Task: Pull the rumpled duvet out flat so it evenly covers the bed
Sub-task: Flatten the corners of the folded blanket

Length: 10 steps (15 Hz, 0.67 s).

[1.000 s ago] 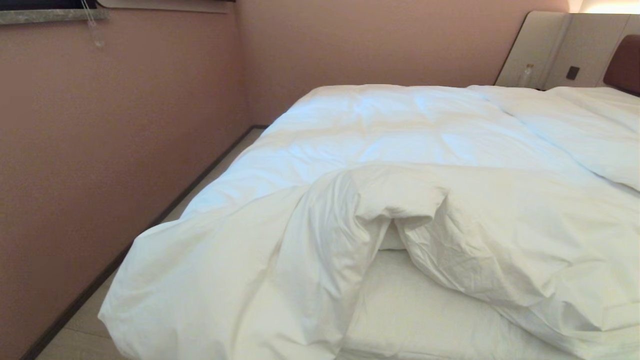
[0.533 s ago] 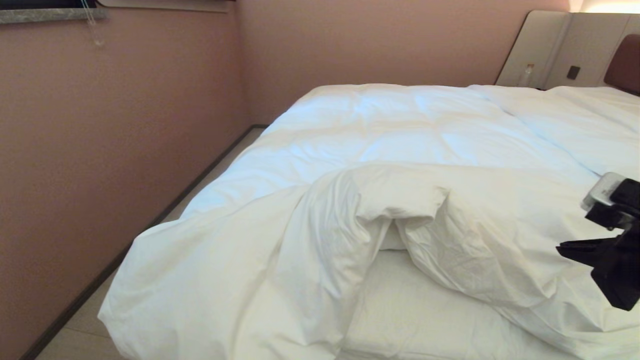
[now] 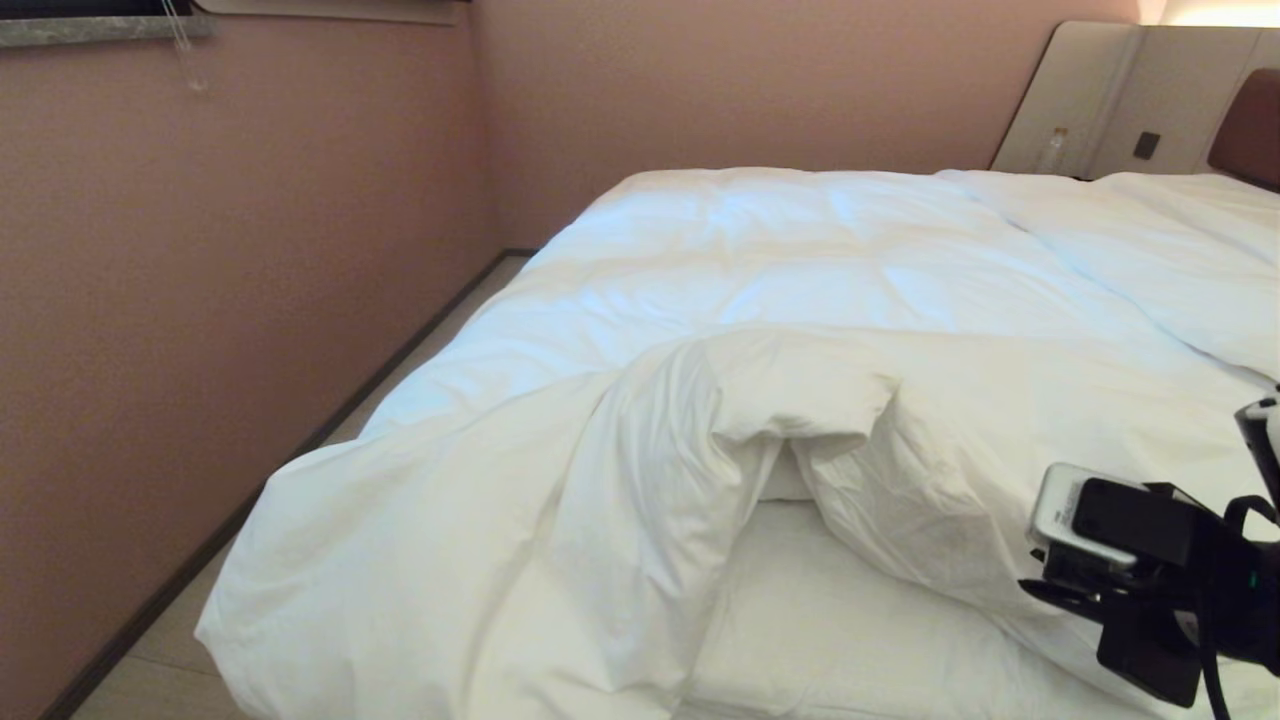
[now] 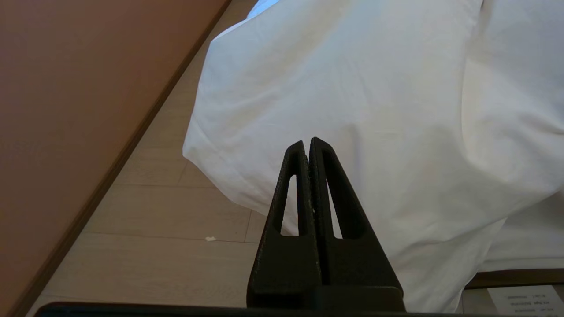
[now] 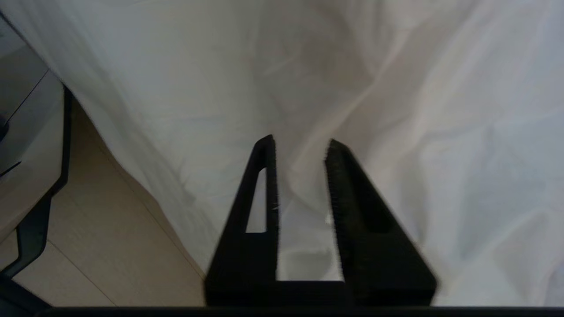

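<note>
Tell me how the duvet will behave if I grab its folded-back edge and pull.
The duvet probably follows limply: it sags in soft folds and drapes over the bed corner, so only the gripped part moves at first. It looks puffy, likely light yet bulky. The thin cover may slip or bunch in the right tool.

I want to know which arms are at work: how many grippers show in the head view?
1. The right gripper shows at the lower right, over the folded-back duvet. The left gripper appears only in its wrist view.
</note>
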Tool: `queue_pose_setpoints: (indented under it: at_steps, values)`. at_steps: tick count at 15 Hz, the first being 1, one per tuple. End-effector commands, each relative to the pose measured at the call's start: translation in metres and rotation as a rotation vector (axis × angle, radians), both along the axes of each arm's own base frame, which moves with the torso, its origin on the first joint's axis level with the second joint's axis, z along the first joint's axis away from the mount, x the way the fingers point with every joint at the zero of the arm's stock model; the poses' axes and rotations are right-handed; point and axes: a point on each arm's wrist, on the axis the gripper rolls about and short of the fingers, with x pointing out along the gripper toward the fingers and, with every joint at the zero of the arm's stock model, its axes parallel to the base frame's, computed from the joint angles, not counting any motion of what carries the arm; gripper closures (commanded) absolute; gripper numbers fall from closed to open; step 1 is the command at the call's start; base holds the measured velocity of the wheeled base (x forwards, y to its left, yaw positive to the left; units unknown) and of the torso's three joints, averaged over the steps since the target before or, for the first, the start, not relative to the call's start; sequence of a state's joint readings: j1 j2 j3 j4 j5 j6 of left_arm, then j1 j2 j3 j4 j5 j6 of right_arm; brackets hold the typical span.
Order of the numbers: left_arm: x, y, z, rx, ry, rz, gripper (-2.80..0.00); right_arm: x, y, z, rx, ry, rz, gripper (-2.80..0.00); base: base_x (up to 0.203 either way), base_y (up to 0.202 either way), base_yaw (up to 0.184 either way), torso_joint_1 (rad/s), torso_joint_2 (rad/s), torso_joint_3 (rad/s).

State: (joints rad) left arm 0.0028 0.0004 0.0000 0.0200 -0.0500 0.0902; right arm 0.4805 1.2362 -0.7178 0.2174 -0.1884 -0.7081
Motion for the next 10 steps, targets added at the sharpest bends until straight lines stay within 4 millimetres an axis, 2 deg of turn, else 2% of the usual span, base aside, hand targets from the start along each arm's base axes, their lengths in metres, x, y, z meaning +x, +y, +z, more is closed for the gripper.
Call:
queue_pose_setpoints:
  at_steps: [1, 7, 10]
  values:
    - [0.000, 0.000, 0.000, 0.000, 0.000, 0.000, 0.00, -0.011, 0.000, -0.002, -0.028, -0.021, -0.001, -2.80, 0.000, 0.000, 0.000, 0.000, 0.00, 0.000]
    - [0.000, 0.000, 0.000, 0.000, 0.000, 0.000, 0.00, -0.011, -0.002, -0.014, -0.073, 0.004, -0.063, -2.80, 0.000, 0.000, 0.000, 0.000, 0.00, 0.000]
    - [0.000, 0.000, 0.000, 0.000, 0.000, 0.000, 0.00, 0.012, 0.003, -0.028, -0.102, 0.055, -0.116, -2.80, 0.000, 0.000, 0.000, 0.000, 0.00, 0.000]
